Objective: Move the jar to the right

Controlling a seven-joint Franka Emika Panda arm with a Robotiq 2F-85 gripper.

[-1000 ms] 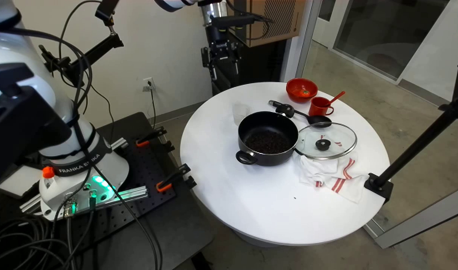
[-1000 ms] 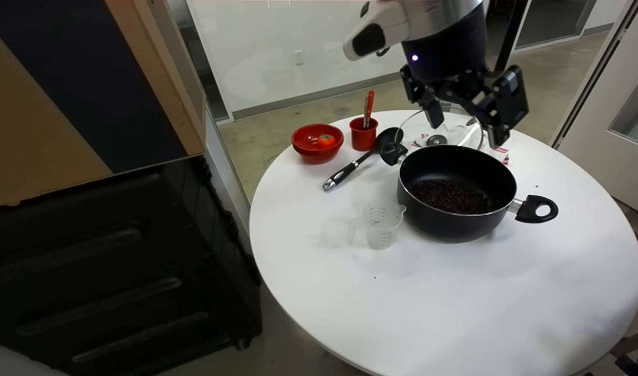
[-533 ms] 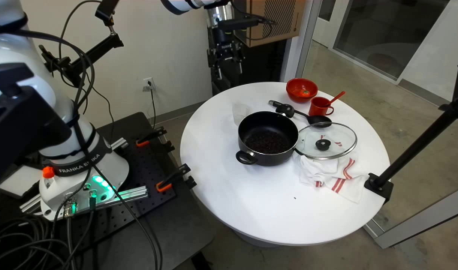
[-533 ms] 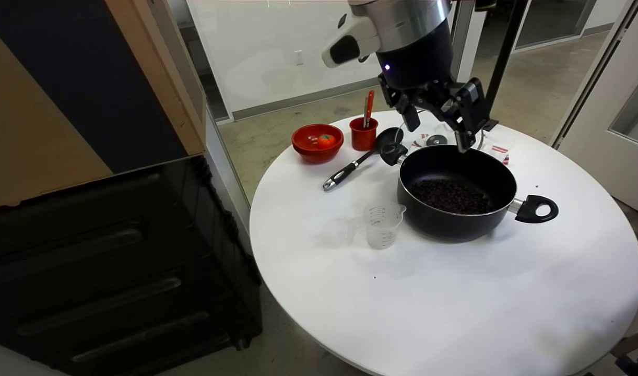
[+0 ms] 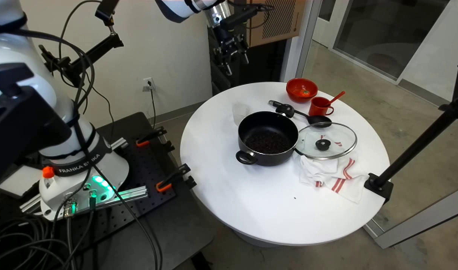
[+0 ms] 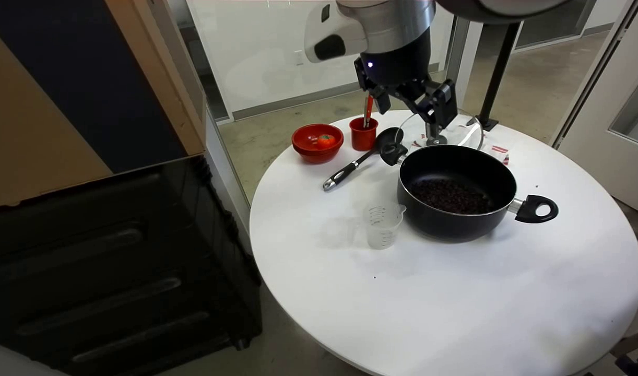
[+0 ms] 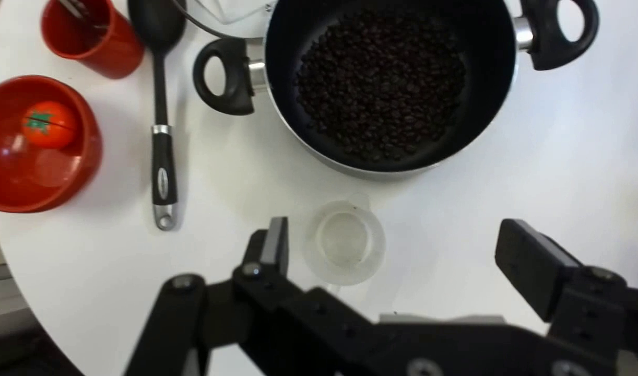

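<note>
Near the middle of the wrist view sits the jar (image 7: 344, 243), upright on the white surface (image 6: 455, 303), and the fingers (image 7: 530, 266) hang well above it, spread wide and pinching nothing. Looks like the approach to me. It shows closer to the finger at left, so I'd nudge that way until it's centred, and square up too, since the wrist (image 5: 217, 15) looks tilted in an exterior view. Then straight down and close on the side walls; the spout (image 7: 359, 200) points up the frame, so it shouldn't get squashed. Probably light plastic, so easy on the squeeze.

Main thing in the way is the black pot (image 6: 444, 227) along the top of the wrist frame, near the jar but apart, so don't clip it. Black spoon (image 7: 162, 149) and red bowl (image 7: 91, 159) are off to the left, red mug (image 7: 115, 57) upper left. Not sure whose "right" is meant; I'd lift before heading over.
</note>
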